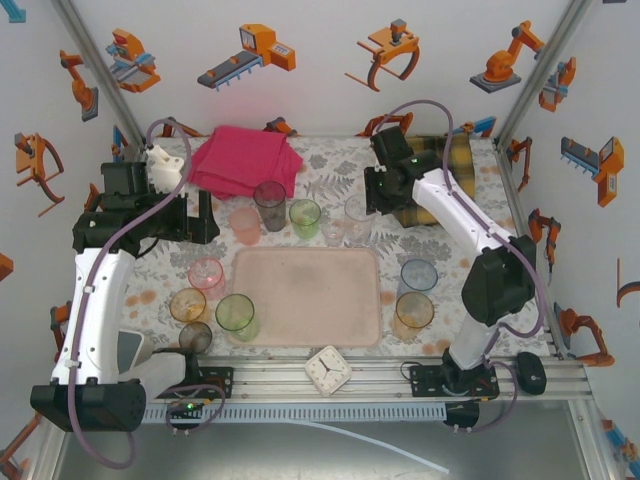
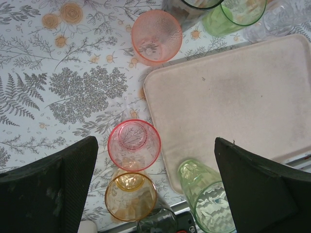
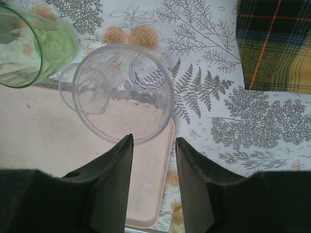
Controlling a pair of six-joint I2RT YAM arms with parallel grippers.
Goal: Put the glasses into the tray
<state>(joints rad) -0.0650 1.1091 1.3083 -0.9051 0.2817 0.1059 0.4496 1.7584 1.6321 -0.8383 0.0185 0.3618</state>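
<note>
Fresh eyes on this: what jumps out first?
The pink tray in the middle, with tinted glasses ringed around it and only a green one inside. A magenta cloth lies at the far edge. The right gripper hovers open by a clear glass at the tray's far edge.

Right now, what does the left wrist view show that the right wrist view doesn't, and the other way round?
Left wrist's own: a salmon glass off the tray's far-left corner, plus a pink glass and an amber glass by its near-left corner and a near green glass inside that corner. Right wrist's own: a plaid cloth. Both: the pale-pink tray, the floral tablecloth, the far green glass and a clear glass at the tray's far edge.
</note>
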